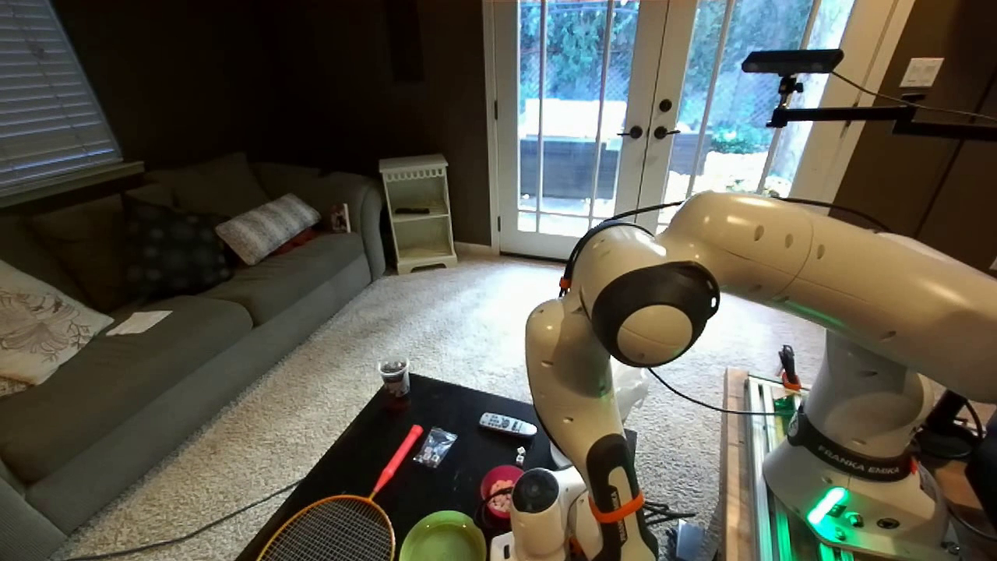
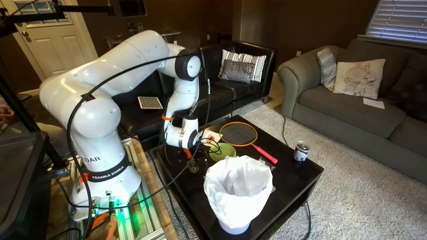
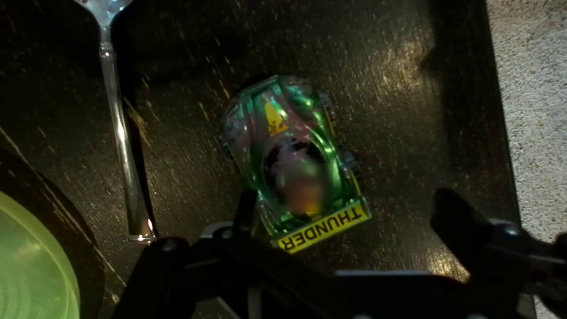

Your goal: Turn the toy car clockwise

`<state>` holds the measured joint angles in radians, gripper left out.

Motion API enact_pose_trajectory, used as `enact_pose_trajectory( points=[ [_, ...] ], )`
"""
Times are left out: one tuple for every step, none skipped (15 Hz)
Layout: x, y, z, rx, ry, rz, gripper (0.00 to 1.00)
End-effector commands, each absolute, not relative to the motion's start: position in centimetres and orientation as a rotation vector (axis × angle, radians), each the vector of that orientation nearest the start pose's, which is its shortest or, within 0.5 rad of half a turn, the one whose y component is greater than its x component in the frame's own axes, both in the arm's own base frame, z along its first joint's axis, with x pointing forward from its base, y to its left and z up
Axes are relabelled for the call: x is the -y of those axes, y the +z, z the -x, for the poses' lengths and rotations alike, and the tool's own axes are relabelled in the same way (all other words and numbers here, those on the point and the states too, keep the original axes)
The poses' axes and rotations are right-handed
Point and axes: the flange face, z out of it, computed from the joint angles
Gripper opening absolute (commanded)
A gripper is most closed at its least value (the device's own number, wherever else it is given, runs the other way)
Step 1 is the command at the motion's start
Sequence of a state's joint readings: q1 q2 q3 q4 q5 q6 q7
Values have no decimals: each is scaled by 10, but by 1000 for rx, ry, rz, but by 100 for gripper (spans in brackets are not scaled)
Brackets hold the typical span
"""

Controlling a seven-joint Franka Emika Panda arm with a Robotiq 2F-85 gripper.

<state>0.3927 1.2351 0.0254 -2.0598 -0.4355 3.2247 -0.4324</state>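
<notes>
The toy car (image 3: pixel 283 128) is translucent green with a yellow "THUNDER" strip at its rear. It sits on the dark table (image 3: pixel 390 119) in the middle of the wrist view, its front pointing up and slightly left. My gripper (image 3: pixel 345 201) is open and empty. Its left finger overlaps the car's left rear side in the picture; I cannot tell whether they touch. Its right finger is well apart from the car's right side. In an exterior view the car (image 2: pixel 192 166) shows small and partly unclear below the hand. The fingers are too dark to make out there.
A silver spoon or fork (image 3: pixel 119 119) lies left of the car. A green bowl (image 3: pixel 40 261) is beyond it. A white-lined bin (image 2: pixel 238 196), a racket (image 2: pixel 263 153) and a cup (image 2: pixel 301 153) stand or lie on the table. The table's edge (image 3: pixel 498 110) runs at right.
</notes>
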Motion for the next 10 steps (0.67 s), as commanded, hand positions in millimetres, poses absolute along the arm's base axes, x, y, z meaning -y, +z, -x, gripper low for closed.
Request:
enact_pose_trajectory(
  points=[
    [-212, -156, -372, 1843, 52, 2452, 100],
    [-211, -157, -373, 1845, 53, 2455, 100],
    [-210, -159, -374, 1846, 53, 2456, 100],
    [-208, -160, -375, 1850, 56, 2459, 100],
    [-207, -162, -376, 1852, 60, 2461, 100],
    [-204, -164, -376, 1853, 61, 2465, 100],
    [-202, -165, -377, 1853, 62, 2471, 100],
    [-200, -166, -377, 1855, 65, 2473, 100],
    [-198, -167, -378, 1855, 66, 2477, 100],
    [-197, -168, -379, 1855, 62, 2478, 100]
  ],
)
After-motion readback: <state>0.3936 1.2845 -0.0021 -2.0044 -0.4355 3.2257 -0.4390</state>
